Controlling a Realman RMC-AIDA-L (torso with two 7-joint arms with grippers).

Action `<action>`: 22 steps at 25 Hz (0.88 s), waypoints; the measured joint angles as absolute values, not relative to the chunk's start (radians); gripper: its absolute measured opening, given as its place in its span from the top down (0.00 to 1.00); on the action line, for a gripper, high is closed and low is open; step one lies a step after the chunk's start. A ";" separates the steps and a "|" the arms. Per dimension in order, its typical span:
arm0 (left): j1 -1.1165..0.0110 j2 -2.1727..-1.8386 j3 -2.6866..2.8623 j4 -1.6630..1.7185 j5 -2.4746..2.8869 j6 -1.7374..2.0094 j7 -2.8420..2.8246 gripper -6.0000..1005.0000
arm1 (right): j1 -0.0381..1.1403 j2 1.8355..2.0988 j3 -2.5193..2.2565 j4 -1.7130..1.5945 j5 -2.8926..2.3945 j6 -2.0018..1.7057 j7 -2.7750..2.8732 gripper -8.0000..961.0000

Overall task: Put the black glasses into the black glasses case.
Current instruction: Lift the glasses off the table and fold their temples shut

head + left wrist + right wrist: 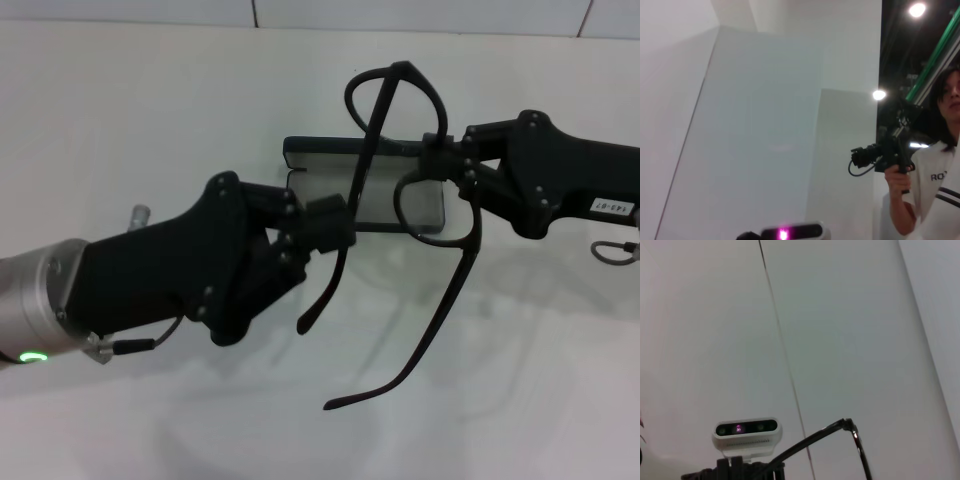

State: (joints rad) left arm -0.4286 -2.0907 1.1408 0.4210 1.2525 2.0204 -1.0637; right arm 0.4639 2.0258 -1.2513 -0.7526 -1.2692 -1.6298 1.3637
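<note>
Black glasses (420, 215) — right end effector (432, 158) clamped; label "143-07".

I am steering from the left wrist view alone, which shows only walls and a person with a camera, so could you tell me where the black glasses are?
Observer: The black glasses are in the air, with the right gripper shut on the frame between the lenses.
Operator: Thank you. Is my left gripper touching them?
Observer: Yes, the left gripper is closed on one temple arm, about midway along it.
Operator: And is the case ready?
Observer: The black glasses case lies open on the table beyond the glasses, with its grey lining showing.
</note>
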 joint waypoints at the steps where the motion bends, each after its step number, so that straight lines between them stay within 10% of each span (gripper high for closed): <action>1: -0.429 -2.091 1.152 0.418 1.253 2.016 -1.060 0.95 | 0.467 2.026 -1.255 -0.752 -1.269 -1.630 1.363 0.92; 22: -0.446 -2.096 1.166 0.368 1.244 2.012 -1.030 0.95 | 0.531 2.027 -1.312 -0.618 -1.251 -1.617 1.300 0.92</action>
